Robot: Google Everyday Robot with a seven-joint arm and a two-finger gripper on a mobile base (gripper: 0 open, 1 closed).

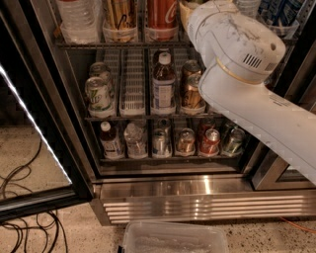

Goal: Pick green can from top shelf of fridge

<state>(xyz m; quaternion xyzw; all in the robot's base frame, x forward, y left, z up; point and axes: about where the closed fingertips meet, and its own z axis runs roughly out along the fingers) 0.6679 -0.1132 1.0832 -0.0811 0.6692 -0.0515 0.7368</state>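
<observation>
Along the upper edge of the scene runs the top shelf (98,44) of the fridge (197,197), fronted by translucent cups. From the left, one cup holds a clear bottle (79,20), the next a gold can (120,17), the next a red can (162,17). At the far right stand blue-and-white packs (276,15).

The white arm (237,64) reaches up from the right across that shelf and covers its middle-right cups. The gripper lies past the arm's big joint, out of sight, so I cannot tell whether it is released or clenched. Of the green can (194,3) only a greenish sliver shows, in a cup at the top edge, just above the joint. I cannot be sure it is that can.

On the middle rack stand pale green-and-white cans (98,91) on the left. Right of them comes a white ribbed lane (132,84), then a capped bottle (163,81), then coppery cans (191,91).

The bottom rack holds two small bottles (109,141), then a silver can (160,142). To the right of those stand a red short can (211,141) and a greenish short can (232,141).

The glass door (29,123) hangs open at the left, above loose cables (24,217). Near the bottom edge sits a clear plastic bin (173,237).
</observation>
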